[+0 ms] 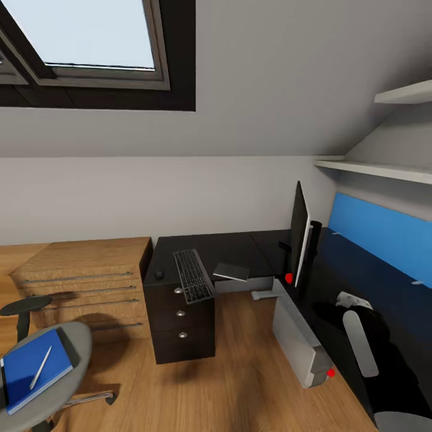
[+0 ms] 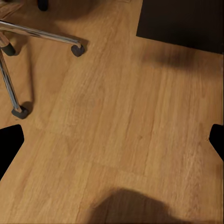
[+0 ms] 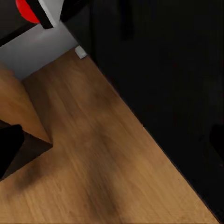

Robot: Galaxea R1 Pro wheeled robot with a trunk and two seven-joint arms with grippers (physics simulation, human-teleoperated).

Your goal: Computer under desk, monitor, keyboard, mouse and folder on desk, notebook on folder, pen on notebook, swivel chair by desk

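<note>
The bright blue rectangular folder point(image 1: 35, 371) lies flat on the grey seat of the black-framed swivel chair point(image 1: 75, 348), with the thin silvery-white pen point(image 1: 41, 367) lying across its cover, so both seem parked there only until the glossy black L-shaped desk point(image 1: 240, 249) is ready to take them. On that desk top the full-size black-keyed keyboard point(image 1: 193, 276) overhangs the front edge, the small rounded black mouse point(image 1: 159, 274) sits just beside it, the small dark grey notebook point(image 1: 231, 272) lies near its other side, and the wide flat monitor point(image 1: 299, 237) stands edge-on to the head camera. The pale grey-white tower computer point(image 1: 300, 336) stands on the floor against the desk, probably already where it belongs. The left gripper point(image 2: 112, 140) hangs over bare wooden floor point(image 2: 121, 116) with its dark fingers point(image 2: 9, 147) spread wide and nothing between them; the chair's chrome base lies well off to one side. The right gripper point(image 3: 112, 144) likewise stands spread and empty, with the desk's black top and the wooden floor below its fingers
</note>
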